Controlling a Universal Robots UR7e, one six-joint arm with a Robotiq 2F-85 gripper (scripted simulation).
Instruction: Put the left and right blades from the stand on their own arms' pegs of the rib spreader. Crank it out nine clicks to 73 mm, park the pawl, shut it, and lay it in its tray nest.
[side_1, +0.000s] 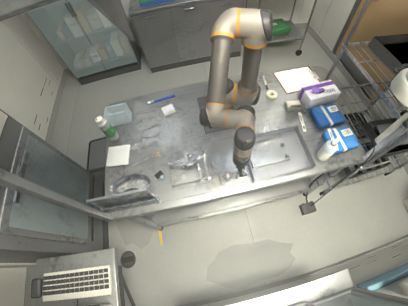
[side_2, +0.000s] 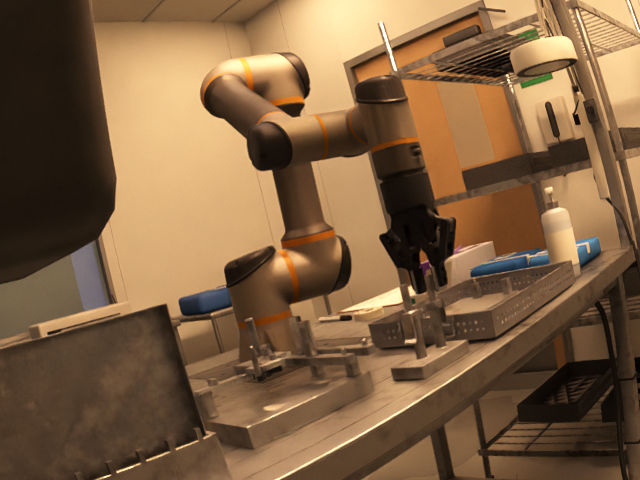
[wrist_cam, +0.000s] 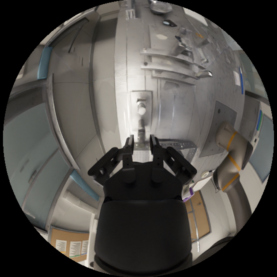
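Note:
Two blades stand upright on the small blade stand near the front edge of the table; one is farther along the stand, the other nearer the fingers. My gripper hangs open and empty just above this nearer blade, pointing straight down. The rib spreader lies on its plate to the left, its two arms side by side. The perforated tray sits just beyond the stand.
A kidney dish and a metal rack sit at the table's left front corner. Blue packs, a purple-topped box and a bottle stand at the right end. A wire shelf rises beside the table.

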